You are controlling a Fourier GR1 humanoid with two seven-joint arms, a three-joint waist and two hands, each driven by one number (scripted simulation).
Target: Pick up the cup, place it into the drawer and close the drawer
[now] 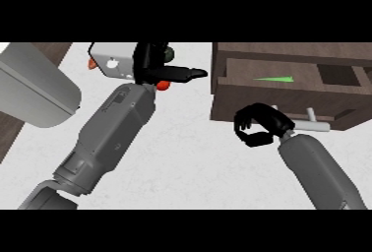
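Nearest, the right hand (pixel 258 129) is shown with fingers curled and nothing seen inside them, just beside the front panel of the drawer (pixel 291 93), close to its pale handle (pixel 314 124). The drawer is seen pulled open; inside it only a green sliver (pixel 274 78) is visible, and whether this belongs to the cup cannot be told. Closing is judged the remaining step. Farther back, the left hand (pixel 163 66) is held over a grey-white object with orange-red items around it; its fingers cannot be told.
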